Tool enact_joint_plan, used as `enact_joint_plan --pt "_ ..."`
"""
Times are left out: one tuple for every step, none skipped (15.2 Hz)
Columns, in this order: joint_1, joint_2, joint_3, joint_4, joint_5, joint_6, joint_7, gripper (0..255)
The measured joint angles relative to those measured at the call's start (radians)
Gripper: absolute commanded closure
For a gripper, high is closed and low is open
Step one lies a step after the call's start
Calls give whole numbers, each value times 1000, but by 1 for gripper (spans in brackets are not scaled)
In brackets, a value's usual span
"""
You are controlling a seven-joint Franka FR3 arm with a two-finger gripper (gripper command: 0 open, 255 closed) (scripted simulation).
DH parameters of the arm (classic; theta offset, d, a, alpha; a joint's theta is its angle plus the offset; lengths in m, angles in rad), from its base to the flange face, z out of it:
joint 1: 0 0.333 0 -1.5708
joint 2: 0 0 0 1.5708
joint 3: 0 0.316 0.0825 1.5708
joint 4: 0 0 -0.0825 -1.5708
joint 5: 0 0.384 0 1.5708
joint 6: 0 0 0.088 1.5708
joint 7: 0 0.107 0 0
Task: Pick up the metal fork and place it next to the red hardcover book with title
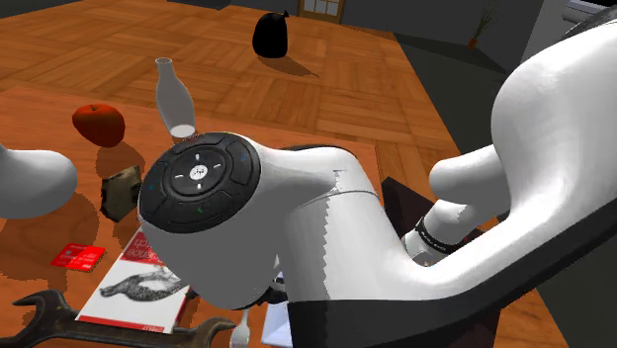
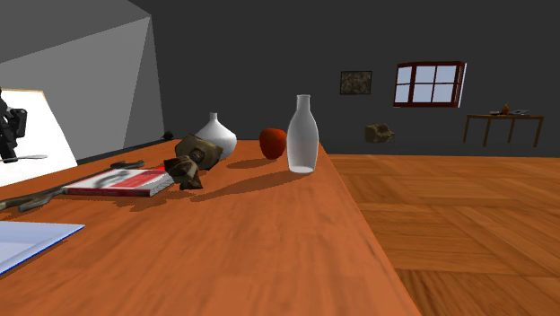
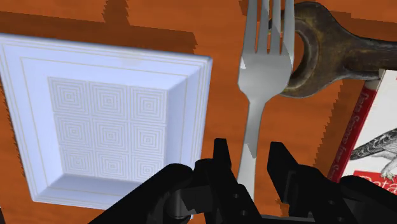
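Reading first: the red book (image 3: 375,127) has white lettering along its red edge and a red band at the cover's foot, and from the wrist view I can make out the word "Data". Its white cover carries a grey drawing of an animal. In the shoulder view a small red card (image 1: 79,255) lies just beside the book with white marks on it that are illegible. The dark round cap (image 1: 198,173) on the arm's joint shows small white symbols around a centre button.

The arm (image 1: 326,227) crowds the shoulder view. Its white links are folded forward and down over the near part of the worktop (image 2: 233,242), and the dark cap faces the camera.

The tool (image 3: 249,149) points down at the worktop with its two black fingers (image 3: 221,159) either side of the fork's handle, and I read it as clamped on the fork (image 3: 264,70). In the second exterior view the fork hangs level, clear of the worktop. From the wrist, its tines overlap the ring end of a dark wrench (image 3: 331,54). The fork sits between a white square plate (image 3: 121,121) on one side and the book on the other, with the wrench between fork and book.
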Motion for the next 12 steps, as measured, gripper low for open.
enact_joint_plan --pt "-31 -34 32 37 30 -15 -3 255" --pt "-66 -71 63 81 58 -35 -7 255" --pt "-97 -106 91 127 84 -54 -7 255" --pt "-132 -143 120 179 110 -76 -7 255" --pt "-166 -180 147 232 133 -99 -5 255" --pt "-196 -213 170 290 153 -125 0 255" --pt "-219 -245 192 336 172 -142 11 255" --pt "-246 -277 212 401 188 -175 23 255" --pt "-274 -308 231 453 204 -194 30 255" --pt "-305 -346 252 523 221 -223 45 255" --pt "-341 -384 273 595 238 -251 55 255" --pt "-355 -401 282 619 246 -258 58 255"
